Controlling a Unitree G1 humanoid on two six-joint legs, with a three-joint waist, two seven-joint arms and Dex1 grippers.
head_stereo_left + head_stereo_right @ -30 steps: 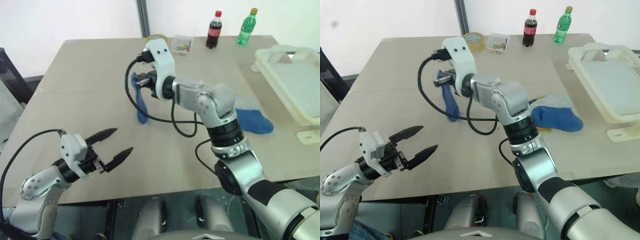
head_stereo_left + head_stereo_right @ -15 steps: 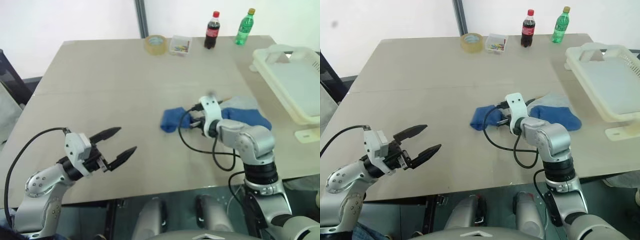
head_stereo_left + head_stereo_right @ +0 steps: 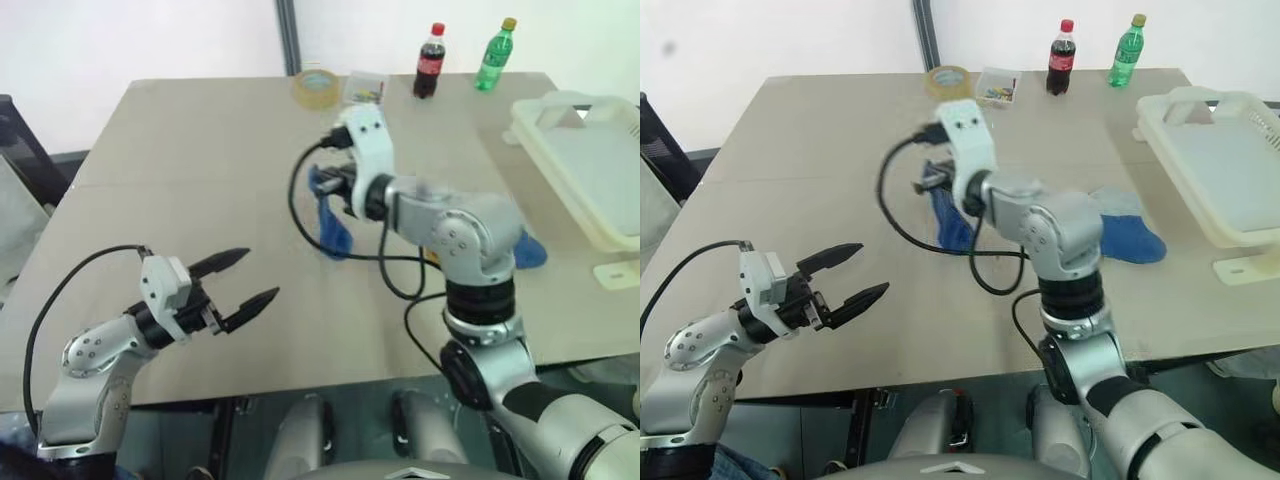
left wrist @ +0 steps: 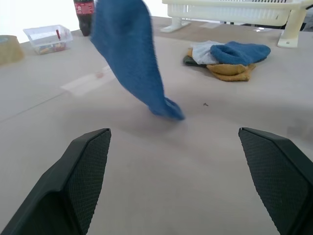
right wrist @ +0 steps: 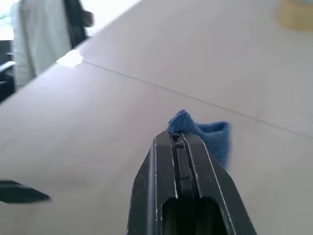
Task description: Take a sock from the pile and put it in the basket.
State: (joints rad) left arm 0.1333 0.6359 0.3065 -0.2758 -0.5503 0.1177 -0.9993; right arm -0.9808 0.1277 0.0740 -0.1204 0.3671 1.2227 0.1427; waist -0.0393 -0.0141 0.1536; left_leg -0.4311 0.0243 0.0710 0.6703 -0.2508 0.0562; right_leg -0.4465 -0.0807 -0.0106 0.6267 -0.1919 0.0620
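Note:
My right gripper [image 3: 322,185] is raised over the middle of the table and shut on a royal blue sock [image 3: 332,225]. The sock hangs down from it, its lower end at the tabletop. In the right wrist view the shut fingers [image 5: 188,161] pinch the sock's blue edge [image 5: 208,134]. The pile [image 3: 1120,225], with blue, grey and mustard socks, lies to the right, partly behind my right arm. The cream-white basket [image 3: 585,165] stands at the table's right edge. My left gripper [image 3: 247,280] hovers open near the front left, holding nothing, apart from the sock.
At the table's far edge stand a cola bottle [image 3: 430,60], a green bottle [image 3: 495,52], a roll of tape [image 3: 315,85] and a small clear box [image 3: 365,88]. A black cable loops from my right wrist. A dark chair sits off the left side.
Half a second ago my right gripper was low on the table beside the pile with the sock lying flat. It now stands raised further left, the sock dangling. The left gripper has barely moved.

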